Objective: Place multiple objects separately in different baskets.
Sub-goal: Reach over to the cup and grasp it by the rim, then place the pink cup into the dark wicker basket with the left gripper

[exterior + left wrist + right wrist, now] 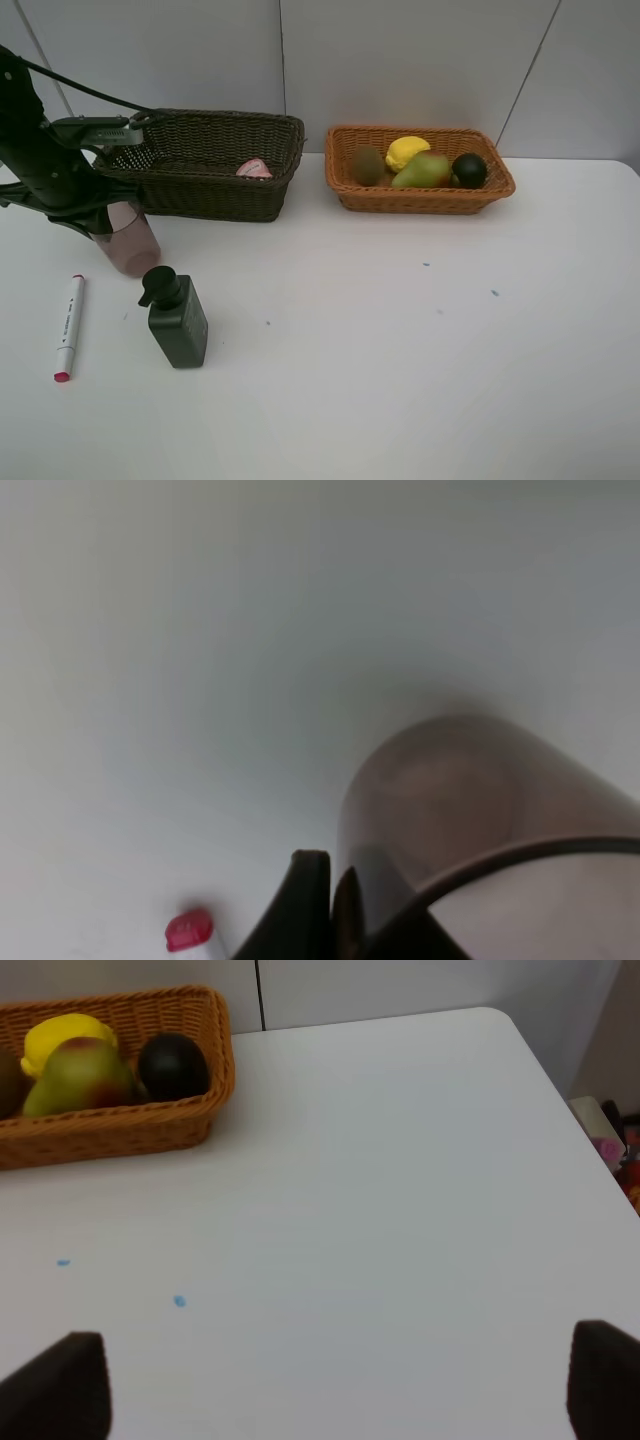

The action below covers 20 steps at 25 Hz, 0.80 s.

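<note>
The left gripper [335, 892] sits nearest the lens, its jaws closed thin on the rim wall of the cup [450, 810], with one dark finger [308, 900] outside the wall. The cup stands on the table [400, 350] just in front of the dark basket [215, 190]. It looks like thin, smooth, translucent plastic, light and slightly springy, so a rim pinch should hold but may let it tilt or slip. Near it lie the marker [68, 325], a slim hard cylinder, and the pump bottle [178, 322], boxy, probably heavier and best taken across its body. A small, rounded pink thing [254, 168] lies in the dark basket. The lemon [407, 152], kiwi [366, 165], pear [422, 172] and dark fruit [469, 169] fill the woven tan basket [420, 198]. The right gripper [330, 1380] stands wide and empty.
</note>
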Tool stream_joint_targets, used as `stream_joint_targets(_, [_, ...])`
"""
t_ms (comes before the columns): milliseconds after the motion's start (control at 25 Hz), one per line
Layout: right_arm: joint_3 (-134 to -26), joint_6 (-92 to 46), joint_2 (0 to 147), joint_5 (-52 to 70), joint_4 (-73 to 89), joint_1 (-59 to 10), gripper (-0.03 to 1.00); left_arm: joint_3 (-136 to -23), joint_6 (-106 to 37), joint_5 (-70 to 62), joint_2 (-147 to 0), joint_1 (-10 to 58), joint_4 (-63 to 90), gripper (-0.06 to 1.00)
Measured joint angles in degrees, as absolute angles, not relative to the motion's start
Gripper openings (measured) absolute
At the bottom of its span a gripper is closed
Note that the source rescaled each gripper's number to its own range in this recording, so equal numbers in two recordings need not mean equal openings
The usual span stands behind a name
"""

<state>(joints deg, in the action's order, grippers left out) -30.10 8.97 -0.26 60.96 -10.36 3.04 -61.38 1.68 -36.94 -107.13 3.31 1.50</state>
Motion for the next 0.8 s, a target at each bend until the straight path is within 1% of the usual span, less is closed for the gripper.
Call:
stream_joint_targets(200, [-30.10,8.97,-0.26,60.96,-10.36,3.04,1.00,-64.25,1.26,-43.22,-102.79,3.31,1.56,0.00])
stream_joint_targets(480, [-30.10,8.97,-0.26,60.96,-10.36,3.04,1.00,-73.48,0.00,-54.10,-94.43,3.31,1.60,0.00])
stream_joint_targets(680, [-30.10,8.97,-0.26,60.96,-10.36,3.04,1.00,-81.14,0.00,-53.93,-92.19,3.31,1.60,0.00])
stream_joint_targets(800, [-30.10,8.97,-0.26,60.96,-10.36,3.04,1.00,-82.66,0.00,-49.15,-92.19,3.31,1.60,0.00])
